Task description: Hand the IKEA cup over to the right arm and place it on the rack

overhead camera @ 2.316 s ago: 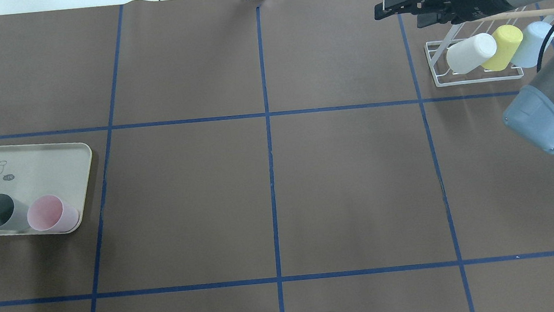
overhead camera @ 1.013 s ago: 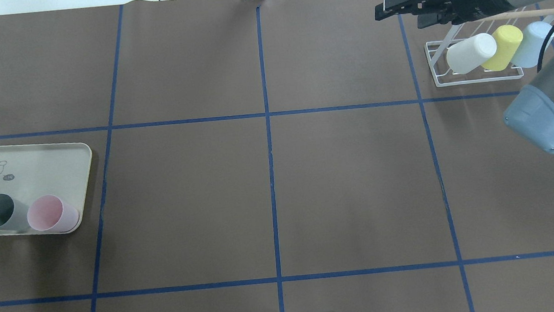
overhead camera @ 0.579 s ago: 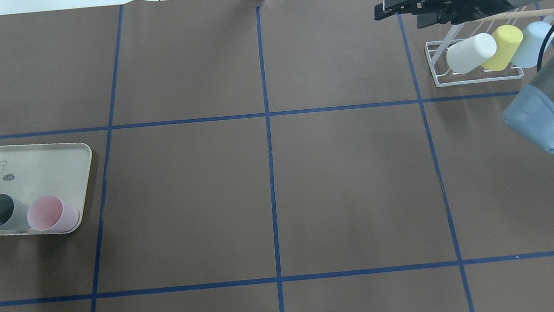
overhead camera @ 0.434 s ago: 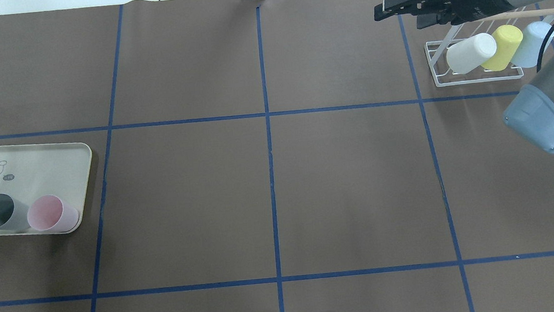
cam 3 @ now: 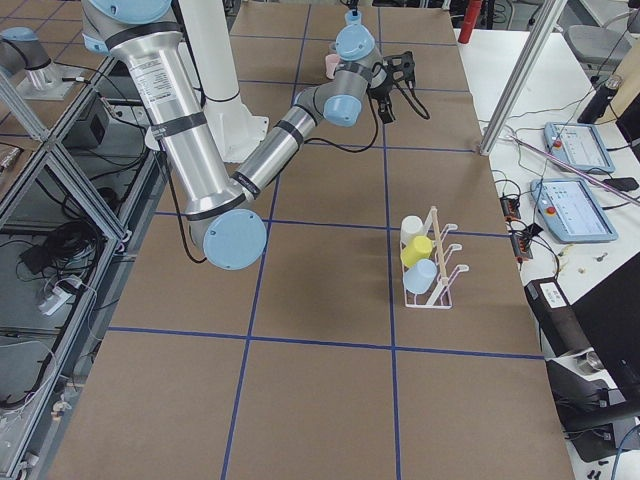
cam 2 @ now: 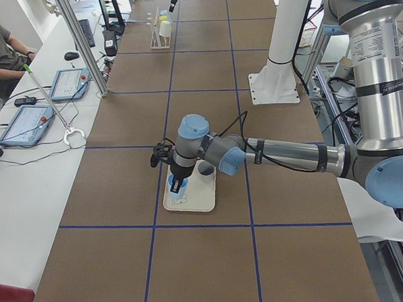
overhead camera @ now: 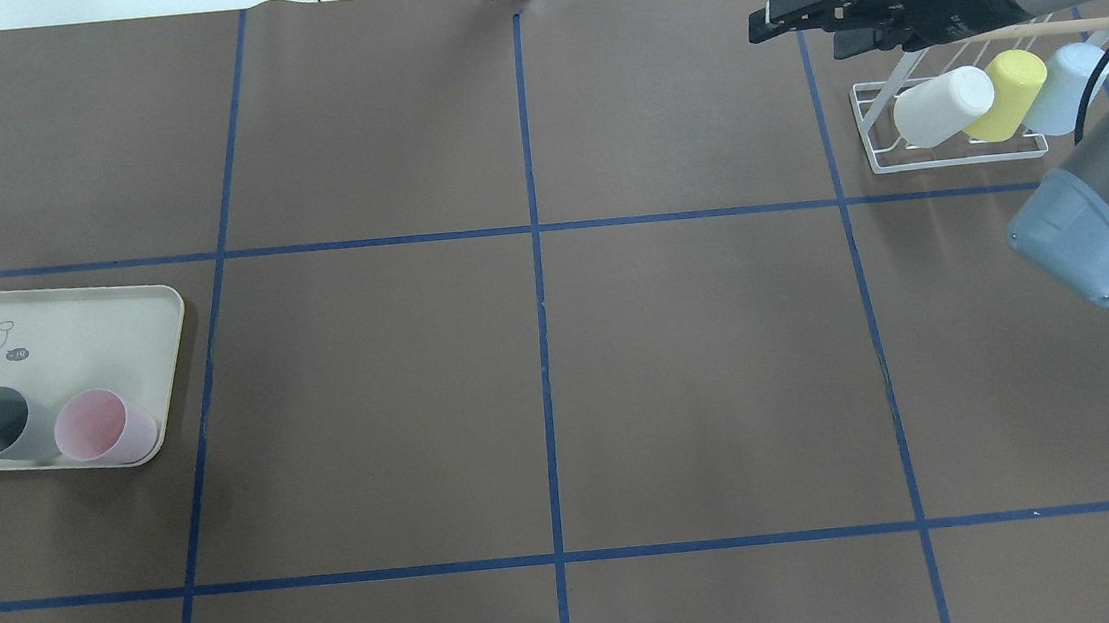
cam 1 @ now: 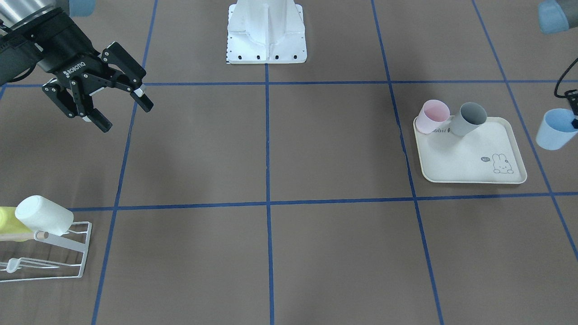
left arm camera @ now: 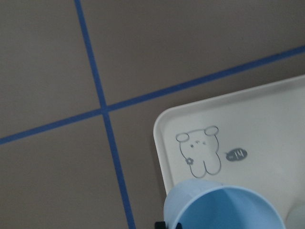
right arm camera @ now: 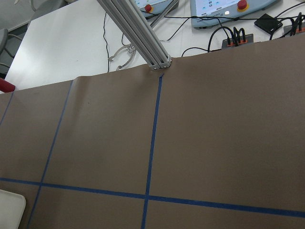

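Note:
A light-blue IKEA cup [cam 1: 554,130] hangs just off the tray's outer side, mouth up, with my left gripper [cam 1: 574,119] shut on its rim at the frame edge. In the left wrist view the cup [left arm camera: 224,207] fills the bottom, below the tray's rabbit print. From the exterior left view the cup [cam 2: 178,187] is under the near arm's gripper. The right arm's gripper [cam 1: 126,116] stands open and empty in the air, near the rack [overhead camera: 876,138] in the overhead view. The white wire rack [cam 1: 67,253] carries a white cup [overhead camera: 943,105], a yellow cup [overhead camera: 1005,93] and a pale blue cup [overhead camera: 1065,86].
The cream tray [overhead camera: 64,324] holds a grey cup [overhead camera: 2,425] and a pink cup [overhead camera: 105,427], both standing upright. The right arm's elbow [overhead camera: 1085,240] hangs over the table's right side. The robot's white base [cam 1: 266,34] stands at the middle.
The light-blue cup at the tray's left edge has been lifted out of the overhead view to the left. The right arm and its gripper have stayed still.

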Available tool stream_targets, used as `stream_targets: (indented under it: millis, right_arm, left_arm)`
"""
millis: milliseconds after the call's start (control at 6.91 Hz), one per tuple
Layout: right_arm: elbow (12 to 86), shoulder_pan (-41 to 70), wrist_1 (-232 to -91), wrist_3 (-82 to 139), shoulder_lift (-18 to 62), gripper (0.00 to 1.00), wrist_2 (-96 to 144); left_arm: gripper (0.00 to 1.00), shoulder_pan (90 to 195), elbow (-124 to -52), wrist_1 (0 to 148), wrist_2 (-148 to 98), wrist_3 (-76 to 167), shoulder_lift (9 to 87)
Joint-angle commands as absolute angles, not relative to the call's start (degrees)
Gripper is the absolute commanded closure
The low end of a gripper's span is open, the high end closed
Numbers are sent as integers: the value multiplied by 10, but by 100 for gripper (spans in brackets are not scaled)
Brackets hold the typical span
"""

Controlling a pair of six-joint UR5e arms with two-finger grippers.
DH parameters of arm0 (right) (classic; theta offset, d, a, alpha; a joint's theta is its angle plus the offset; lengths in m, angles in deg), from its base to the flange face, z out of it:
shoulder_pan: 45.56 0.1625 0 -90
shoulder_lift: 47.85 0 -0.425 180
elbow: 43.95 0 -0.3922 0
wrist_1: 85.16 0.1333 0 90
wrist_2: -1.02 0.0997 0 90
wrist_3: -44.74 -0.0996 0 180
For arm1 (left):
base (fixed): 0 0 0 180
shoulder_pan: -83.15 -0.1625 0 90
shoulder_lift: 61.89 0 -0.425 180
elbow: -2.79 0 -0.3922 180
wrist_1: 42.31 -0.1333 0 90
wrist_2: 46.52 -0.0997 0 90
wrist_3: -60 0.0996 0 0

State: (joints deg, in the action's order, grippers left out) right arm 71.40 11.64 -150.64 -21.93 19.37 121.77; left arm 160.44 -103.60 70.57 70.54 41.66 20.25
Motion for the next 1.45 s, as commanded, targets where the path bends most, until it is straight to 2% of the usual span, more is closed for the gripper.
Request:
stream_targets:
  millis: [0, 434, 1303]
  right_arm:
    - [693, 116, -1499, -269, 158, 0, 1198]
    - [603, 113, -1271, -469, 146, 0, 1165]
    - [594, 15, -1088, -693, 127, 0, 986]
  left_arm:
    - [100, 1620, -1047, 707, 606, 304, 264]
    - [100, 1581, -1058, 862, 592, -21, 279]
    - [100, 1408, -1052, 1202, 553, -695, 312]
